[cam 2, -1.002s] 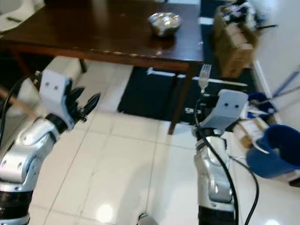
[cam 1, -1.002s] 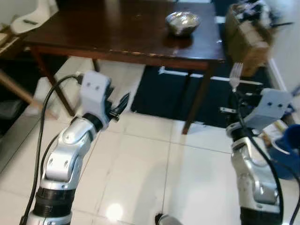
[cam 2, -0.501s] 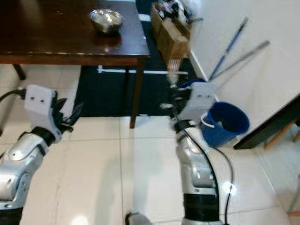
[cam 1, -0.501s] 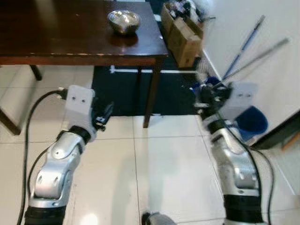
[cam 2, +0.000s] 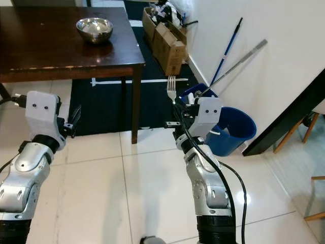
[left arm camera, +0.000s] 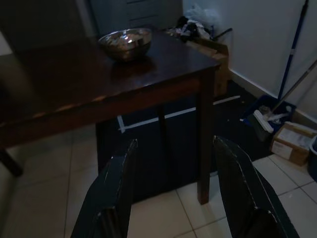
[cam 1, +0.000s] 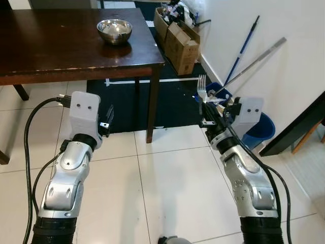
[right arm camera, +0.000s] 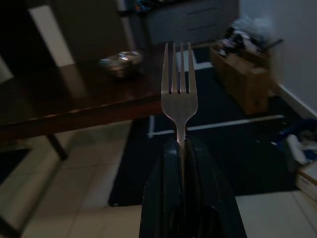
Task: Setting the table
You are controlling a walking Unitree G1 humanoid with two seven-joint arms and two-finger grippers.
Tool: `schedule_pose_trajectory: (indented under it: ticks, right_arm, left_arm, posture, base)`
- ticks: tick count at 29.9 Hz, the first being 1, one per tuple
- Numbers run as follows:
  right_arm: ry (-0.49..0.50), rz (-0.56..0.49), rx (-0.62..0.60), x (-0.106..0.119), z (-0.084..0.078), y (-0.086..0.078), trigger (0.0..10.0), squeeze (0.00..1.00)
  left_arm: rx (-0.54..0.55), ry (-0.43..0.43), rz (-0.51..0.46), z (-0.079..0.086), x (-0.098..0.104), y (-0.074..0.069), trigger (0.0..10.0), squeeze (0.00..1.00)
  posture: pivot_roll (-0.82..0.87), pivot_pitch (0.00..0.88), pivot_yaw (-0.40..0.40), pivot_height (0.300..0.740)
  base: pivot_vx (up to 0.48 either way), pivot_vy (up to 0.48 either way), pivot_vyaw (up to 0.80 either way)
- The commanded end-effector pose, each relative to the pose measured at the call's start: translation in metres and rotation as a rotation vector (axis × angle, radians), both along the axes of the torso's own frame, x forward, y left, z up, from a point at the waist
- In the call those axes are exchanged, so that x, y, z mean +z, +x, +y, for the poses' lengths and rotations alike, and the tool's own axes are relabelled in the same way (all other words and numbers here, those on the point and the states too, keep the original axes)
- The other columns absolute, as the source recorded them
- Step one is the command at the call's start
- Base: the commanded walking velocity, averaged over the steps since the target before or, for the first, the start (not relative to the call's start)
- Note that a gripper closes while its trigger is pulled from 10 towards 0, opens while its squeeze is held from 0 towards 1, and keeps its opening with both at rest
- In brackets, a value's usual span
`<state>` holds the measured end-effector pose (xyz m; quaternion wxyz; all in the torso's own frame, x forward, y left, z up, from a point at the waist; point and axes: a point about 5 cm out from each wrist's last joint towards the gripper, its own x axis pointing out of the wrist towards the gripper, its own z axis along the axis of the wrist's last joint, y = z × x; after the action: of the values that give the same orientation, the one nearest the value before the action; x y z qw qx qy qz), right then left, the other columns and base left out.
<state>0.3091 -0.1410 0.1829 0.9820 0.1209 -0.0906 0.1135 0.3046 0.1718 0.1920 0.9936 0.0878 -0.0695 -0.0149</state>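
Two grippers ride out front: the right gripper [right arm camera: 181, 148] has its jaws clamped on a fork [cam 1: 202, 87], tines up, while the left gripper [left arm camera: 176, 198] holds nothing, jaws well apart. Since a second ago the view has swung, so the camera turned; the fork stayed upright in its grip. Beyond, the dark worktop [cam 1: 56, 51] carries a steel bowl [cam 1: 114, 30] near its far corner. Judging by this, approach continues and placing the fork remains.
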Motion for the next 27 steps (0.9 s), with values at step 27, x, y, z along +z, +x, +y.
schedule_pose_trajectory:
  ticks: [27]
  right_arm:
    - [0.002,-0.028,-0.030,0.0040,-0.0108,0.0024,10.0,0.00]
  left_arm:
    - [0.018,0.013,-0.023,-0.0003,-0.0024,0.0015,10.0,0.02]
  posture:
    - [-0.03,0.031,0.011,0.740]
  base:
    - [0.477,0.000,0.00]
